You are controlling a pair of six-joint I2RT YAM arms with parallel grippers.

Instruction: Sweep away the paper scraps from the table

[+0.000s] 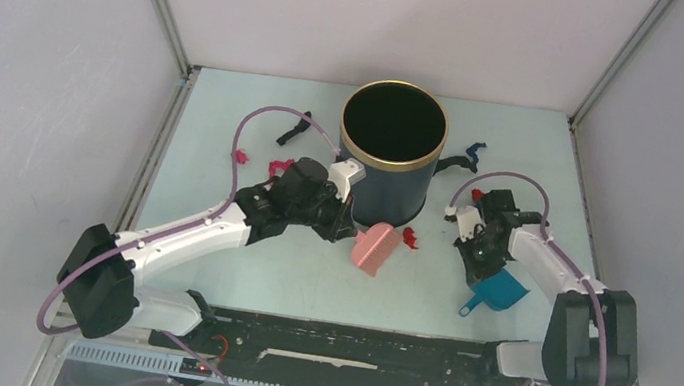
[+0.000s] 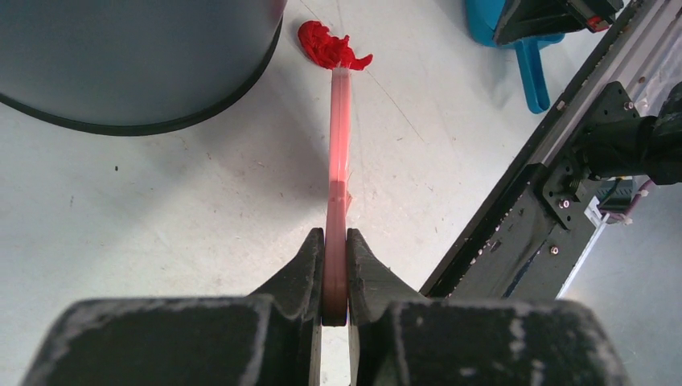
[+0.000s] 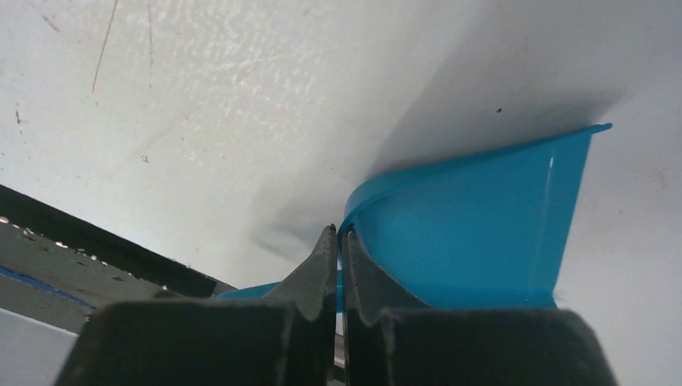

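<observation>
My left gripper point(image 1: 349, 227) is shut on the pink hand brush point(image 1: 376, 248), which rests on the pale table point(image 1: 227, 116) in front of the bin. In the left wrist view the gripper point(image 2: 335, 237) pinches the brush point(image 2: 339, 137) edge-on, and a red paper scrap point(image 2: 328, 47) lies at its far end. That scrap point(image 1: 409, 238) sits just right of the brush. My right gripper point(image 1: 484, 263) is shut on the rim of the blue dustpan point(image 1: 498, 292); in the right wrist view the gripper point(image 3: 338, 235) grips the dustpan's wall point(image 3: 482, 217). Other scraps lie around the bin: black point(image 1: 294, 131), red point(image 1: 242, 155), dark blue point(image 1: 471, 155).
A tall dark bin with a gold rim point(image 1: 391, 150) stands mid-table, close behind the brush, and shows at upper left in the left wrist view point(image 2: 121, 64). A black strip with rails point(image 1: 347, 345) runs along the front edge. Grey walls enclose the table.
</observation>
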